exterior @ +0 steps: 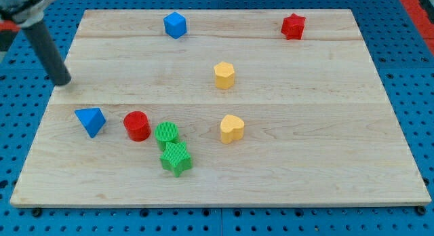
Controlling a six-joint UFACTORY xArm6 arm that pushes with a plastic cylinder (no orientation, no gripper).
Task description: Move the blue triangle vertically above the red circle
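Note:
The blue triangle (90, 121) lies at the view's left on the wooden board (305, 175). The red circle (137, 125) stands just to its right, with a small gap between them. My tip (63, 82) is at the board's left edge, above and slightly left of the blue triangle, apart from it. The dark rod rises from the tip toward the view's top left corner.
A green circle (167, 133) and a green star (176, 158) sit right of the red circle. A yellow heart (232, 128) and a yellow hexagon (224, 74) are near the middle. A blue cube (175, 24) and a red star (293, 26) are at the top.

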